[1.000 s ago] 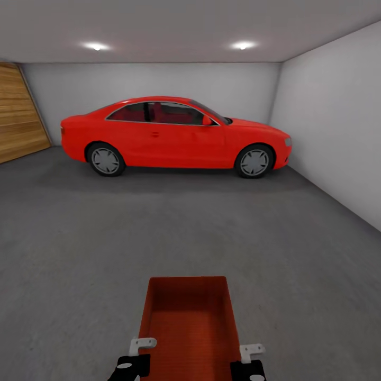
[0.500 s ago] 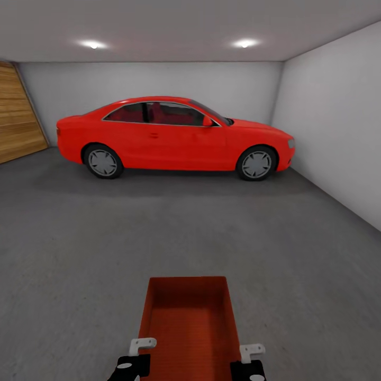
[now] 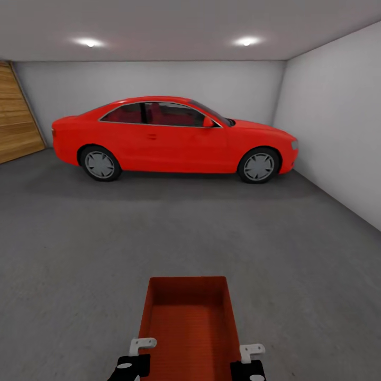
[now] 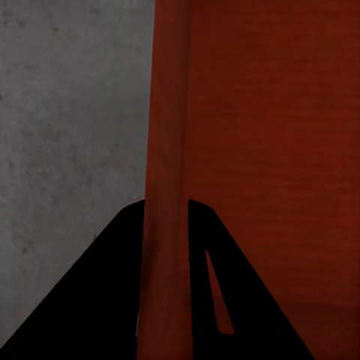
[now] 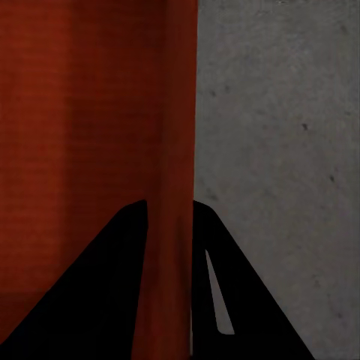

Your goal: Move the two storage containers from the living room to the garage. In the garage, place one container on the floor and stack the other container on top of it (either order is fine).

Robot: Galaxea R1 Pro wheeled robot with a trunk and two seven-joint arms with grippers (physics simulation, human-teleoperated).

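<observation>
Container (image 3: 188, 323) front and centre, orange-red, low-walled, no lid, held level at the near edge of the head view, long axis running away toward the far wall. Clamped on both sides: left gripper (image 3: 138, 353) pinching the left wall, right gripper (image 3: 248, 357) pinching the right wall. Confirmed up close, with the left gripper (image 4: 166, 300) straddling the rim, dark fingers (image 4: 97, 300) either side of it, and the right gripper (image 5: 169, 300) doing the same on its wall, fingers (image 5: 97, 300) narrow around the orange-red edge. Ribbed inside bottom of the bin, nothing in it.

Below and all around, dark grey mottled concrete floor (image 3: 159, 233), speckled in the wrist views. Plain white walls (image 3: 333, 132) right and far, two ceiling spotlights (image 3: 89, 42) glowing. Red car (image 3: 174, 137) parked side-on along the far wall, nose to the right, well apart from the container. Wooden door (image 3: 18, 121) at the far left. No readable writing, badge or label anywhere.
</observation>
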